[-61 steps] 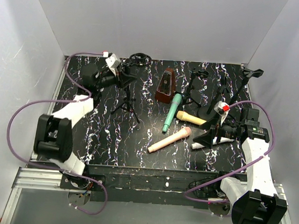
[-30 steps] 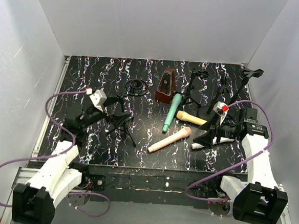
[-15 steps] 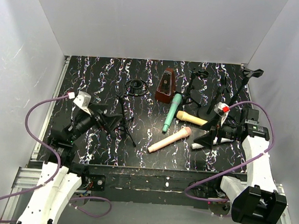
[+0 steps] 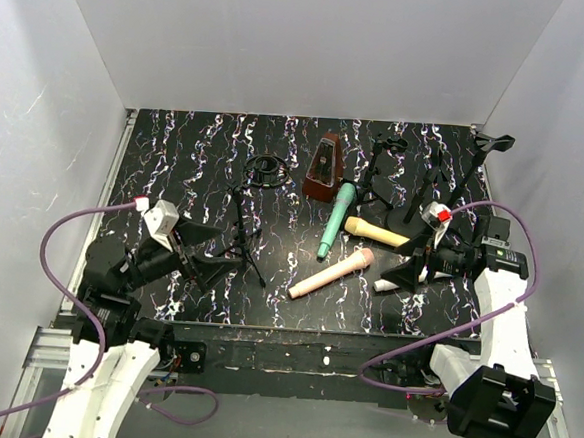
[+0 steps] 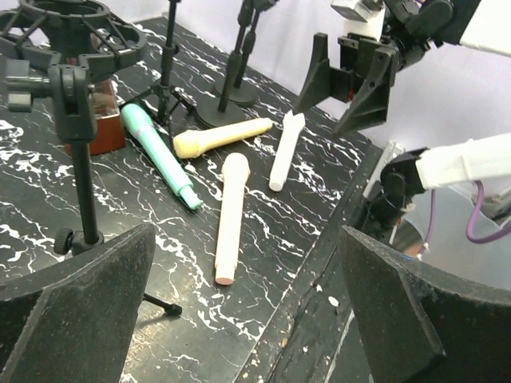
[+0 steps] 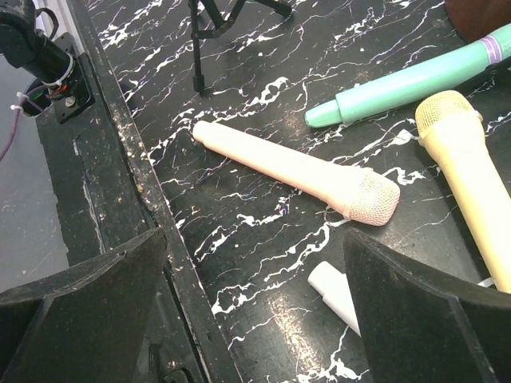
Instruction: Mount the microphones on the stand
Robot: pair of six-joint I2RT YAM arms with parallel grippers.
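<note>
All four mics are lying flat on the bench (image 4: 176, 161), none of them on a stand. From overhead they sit in a loose bunch right of centre. The pink mic (image 4: 331, 273) lies at a slant lowest in the frame, head up and to the right. The teal mic (image 4: 336, 220) is just above it, running nearly up and down, its top end by the brown metronome (image 4: 325, 169). The yellow mic (image 4: 374, 230) is right beside the teal one, pointing off to the right. The white mic (image 5: 283, 152) is furthest right and mostly hidden under the right arm in the overhead view.

The left fingers (image 5: 72, 319) are spread wide and holding nothing. They're in the lower left of the overhead frame, near the feet of the tripod stand (image 4: 239, 230) but not touching it. That stand is upright, with a round cradle on top.

The right fingers (image 6: 80, 311) are wide open too, with nothing in them, well above the bench at the right. The white mic's narrow end shows between them in the wrist view. They don't touch it.

Three more stands (image 4: 381, 170) are upright in the upper right.
</note>
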